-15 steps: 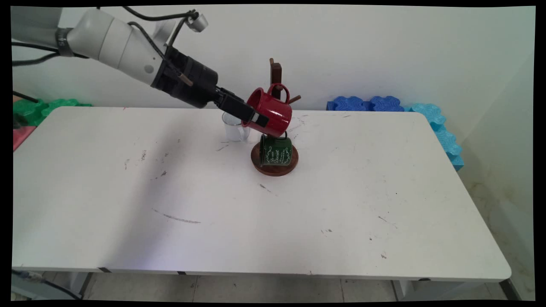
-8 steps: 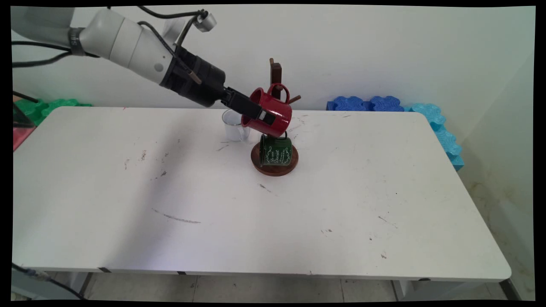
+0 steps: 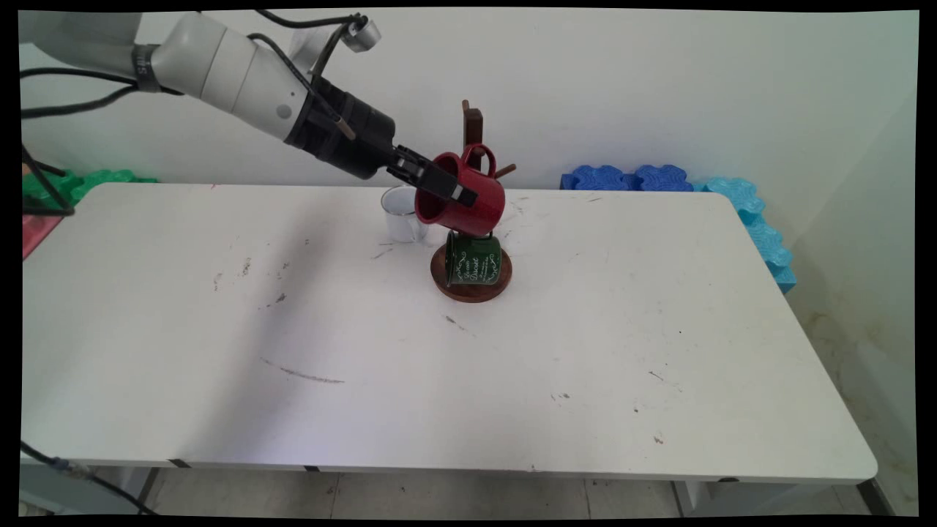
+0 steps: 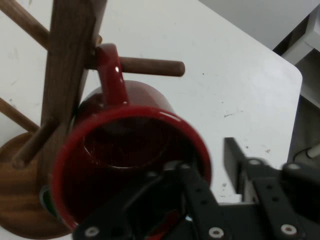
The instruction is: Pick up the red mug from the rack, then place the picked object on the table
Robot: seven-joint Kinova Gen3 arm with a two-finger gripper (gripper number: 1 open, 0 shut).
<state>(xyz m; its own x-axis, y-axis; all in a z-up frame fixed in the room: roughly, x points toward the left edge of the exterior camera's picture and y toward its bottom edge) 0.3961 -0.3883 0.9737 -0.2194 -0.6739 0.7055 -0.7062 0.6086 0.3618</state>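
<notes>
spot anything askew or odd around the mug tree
The red mug hangs tilted, mouth toward the arm, its handle over a peg of the mug tree, with the gripper clamped on its rim. Scuff marks dot the table. Nothing spilled.

The glossy red enamel-looking mug (image 4: 135, 150) at the black matt pincer's (image 3: 448, 187) tip has a smooth, shiny rim and handle. The dark brown wooden mug stand (image 4: 67, 75) just beyond it shows fine grain and a dull satin finish, pegs included. Below the pincer hangs a glossy dark green mug (image 3: 473, 261). The white table top (image 3: 512, 366) looks smooth, matt and scuffed.
</notes>
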